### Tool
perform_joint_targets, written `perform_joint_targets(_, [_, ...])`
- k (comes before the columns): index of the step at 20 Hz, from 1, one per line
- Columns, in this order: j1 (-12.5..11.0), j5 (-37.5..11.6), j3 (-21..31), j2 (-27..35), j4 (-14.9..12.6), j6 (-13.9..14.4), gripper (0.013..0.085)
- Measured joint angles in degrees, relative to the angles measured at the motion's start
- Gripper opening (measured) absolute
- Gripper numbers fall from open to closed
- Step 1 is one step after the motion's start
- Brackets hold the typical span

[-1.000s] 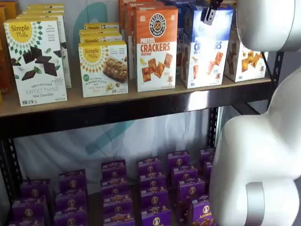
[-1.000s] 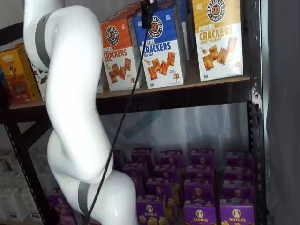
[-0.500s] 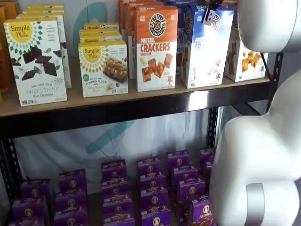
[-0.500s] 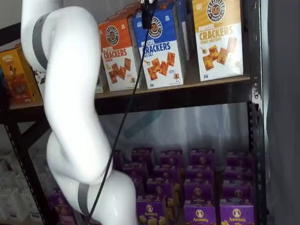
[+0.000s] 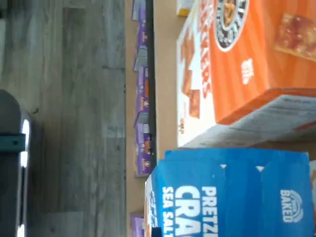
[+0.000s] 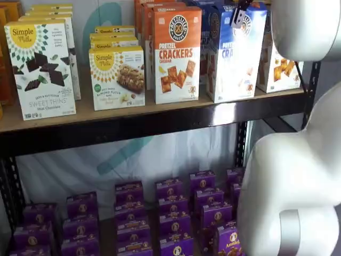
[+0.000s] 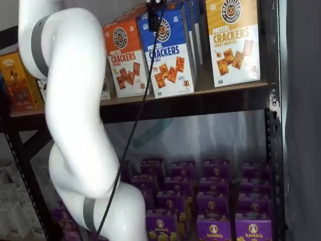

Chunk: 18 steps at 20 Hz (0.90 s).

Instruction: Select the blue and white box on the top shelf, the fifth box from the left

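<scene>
With the hand [image 7: 153, 11] clamped on the top edge of the blue and white box [image 7: 168, 52], which hangs just below it on the top shelf [image 7: 200, 103] beside the orange cracker box [image 7: 124, 56], drawing it straight forward looks safest.
</scene>
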Motion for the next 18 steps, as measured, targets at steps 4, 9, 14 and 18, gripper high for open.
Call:
perform_joint_targets(4, [0.32,2.46,1.05,-2.46,-0.64,0.41,0.0570])
perform_joint_targets(9, [0.30,4.23,4.24,-6.19,-0.54,0.63,0.0570])
perform_joint_targets(14, [0.56,3.88,9.55,-10.93,-1.42,0.39,0.0570])
perform_joint_targets(18, [0.49,3.71,12.92,-13.53,-1.44,0.19,0.0570])
